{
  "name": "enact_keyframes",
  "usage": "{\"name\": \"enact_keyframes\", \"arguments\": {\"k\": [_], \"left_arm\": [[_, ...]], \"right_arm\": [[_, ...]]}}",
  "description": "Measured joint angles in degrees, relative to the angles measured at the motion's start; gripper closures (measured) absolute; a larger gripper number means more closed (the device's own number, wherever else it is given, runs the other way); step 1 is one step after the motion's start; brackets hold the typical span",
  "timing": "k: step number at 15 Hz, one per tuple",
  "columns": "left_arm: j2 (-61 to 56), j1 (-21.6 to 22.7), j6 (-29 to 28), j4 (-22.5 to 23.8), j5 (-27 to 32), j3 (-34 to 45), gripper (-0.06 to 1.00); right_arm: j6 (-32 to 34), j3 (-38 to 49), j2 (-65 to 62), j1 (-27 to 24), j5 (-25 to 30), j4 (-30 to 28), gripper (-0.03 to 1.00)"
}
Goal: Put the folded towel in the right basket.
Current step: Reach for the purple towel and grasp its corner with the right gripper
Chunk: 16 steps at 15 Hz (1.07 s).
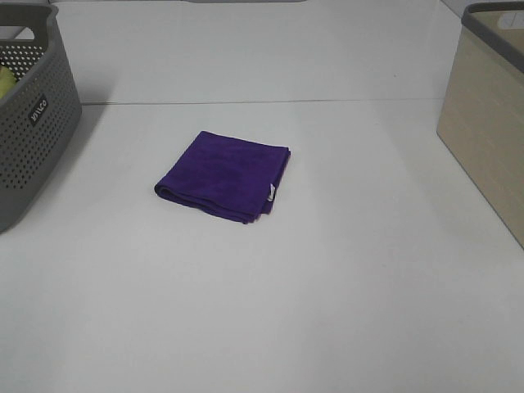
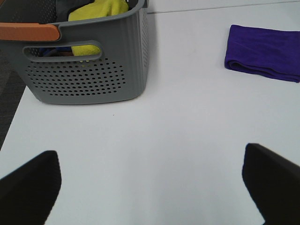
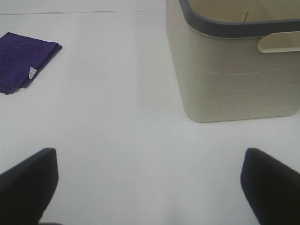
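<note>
the folded purple towel (image 1: 223,174) lies flat on the white counter (image 1: 344,295), near the middle of the high view, between the two containers and touching neither. a small white tag (image 1: 271,193) shows at its right-hand edge in that view

the right basket (image 1: 487,123), beige with a dark grey rim, stands at the right edge of the high view, well apart from the towel. the grey perforated basket (image 1: 33,123) stands at the left edge, with a yellow cloth (image 2: 101,8) inside it

the left claw (image 2: 150,187) hangs over bare counter near the grey perforated basket, jaws spread wide and holding nothing. the right claw (image 3: 150,187) is also spread wide and unloaded, over bare counter near the right basket. neither claw touches the towel
</note>
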Motion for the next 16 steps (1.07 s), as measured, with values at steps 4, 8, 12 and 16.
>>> {"name": "enact_keyframes", "arguments": {"k": [4, 8, 12, 16], "left_arm": [[0.0, 0.0, 0.0, 0.0, 0.0, 0.0, -0.05], [0.0, 0.0, 0.0, 0.17, 0.0, 0.0, -0.05], [0.0, 0.0, 0.0, 0.17, 0.0, 0.0, -0.05], [0.0, 0.0, 0.0, 0.17, 0.0, 0.0, -0.05]], "right_arm": [[-0.06, 0.0, 0.0, 0.0, 0.0, 0.0, 0.0], [-0.17, 0.0, 0.0, 0.0, 0.0, 0.0, 0.0], [-0.17, 0.0, 0.0, 0.0, 0.0, 0.0, 0.0], [-0.23, 0.0, 0.0, 0.0, 0.0, 0.0, 0.0]]}}
